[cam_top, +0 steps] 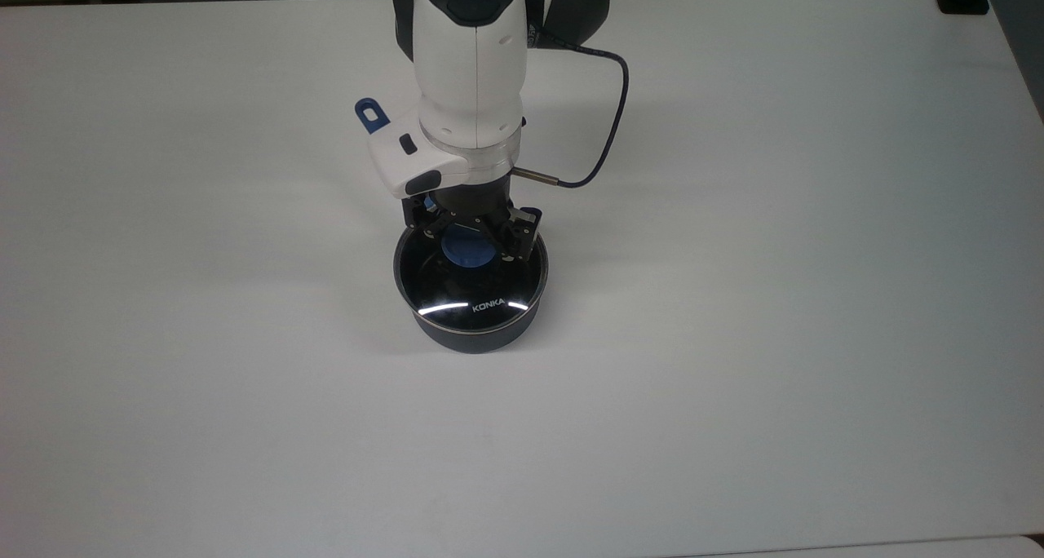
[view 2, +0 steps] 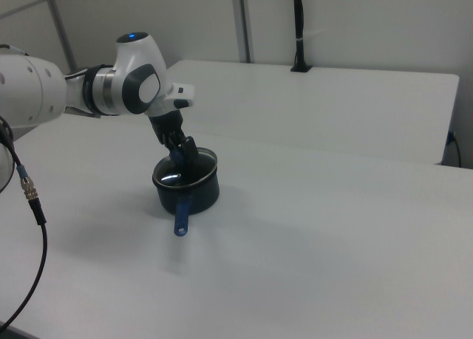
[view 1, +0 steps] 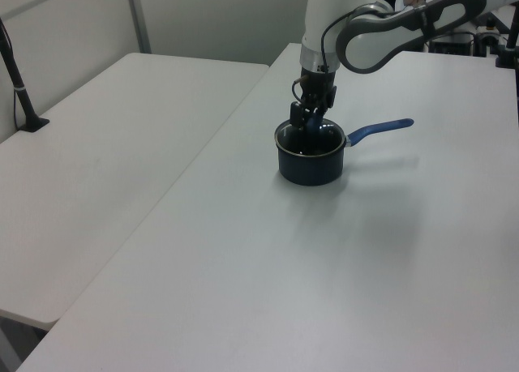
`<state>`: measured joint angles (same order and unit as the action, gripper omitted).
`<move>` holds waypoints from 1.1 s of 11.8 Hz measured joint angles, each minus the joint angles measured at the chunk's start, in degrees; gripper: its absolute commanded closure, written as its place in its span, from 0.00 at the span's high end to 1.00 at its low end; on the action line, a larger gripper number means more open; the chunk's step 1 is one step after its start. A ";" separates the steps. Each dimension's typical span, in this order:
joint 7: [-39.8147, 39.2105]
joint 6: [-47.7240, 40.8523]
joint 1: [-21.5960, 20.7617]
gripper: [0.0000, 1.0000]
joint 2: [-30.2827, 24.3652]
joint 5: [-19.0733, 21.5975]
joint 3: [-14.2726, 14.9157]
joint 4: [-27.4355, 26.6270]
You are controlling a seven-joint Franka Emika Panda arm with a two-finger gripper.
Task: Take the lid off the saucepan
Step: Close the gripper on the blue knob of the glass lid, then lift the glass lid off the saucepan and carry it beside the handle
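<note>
Gripper (cam_top: 471,237) sat spread astride the lid's blue knob (cam_top: 467,250) on the saucepan (cam_top: 471,329); best pinch squarely, then lift straight.

The saucepan (cam_top: 471,329) stands on the table (cam_top: 775,297), near the middle in the top view. The lid (cam_top: 457,285) lies on it. The gripper (cam_top: 471,236) sits directly above the lid, its fingers either side of the knob (cam_top: 466,252). The handle (view 1: 379,129) points toward the left view's right.
</note>
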<state>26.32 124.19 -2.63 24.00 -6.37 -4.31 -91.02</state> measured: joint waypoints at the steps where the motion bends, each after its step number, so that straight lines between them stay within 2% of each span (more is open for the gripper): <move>1: 0.00 0.00 0.02 0.61 -0.10 0.00 0.00 0.34; 5: -1.42 -2.07 0.95 0.61 -2.99 -0.01 0.03 0.65; 7: -8.81 -9.64 3.76 0.61 -6.41 -0.02 0.10 0.68; 10: -28.52 -19.80 12.29 0.61 -13.37 -0.01 0.31 -2.59; 12: -39.41 -19.83 19.44 0.62 -17.08 -0.01 0.48 -8.86; 13: -42.34 -18.63 22.27 0.61 -17.68 -0.01 0.56 -12.11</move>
<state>-16.02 105.56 19.64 6.32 -6.38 -3.75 -103.13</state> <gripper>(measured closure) 0.383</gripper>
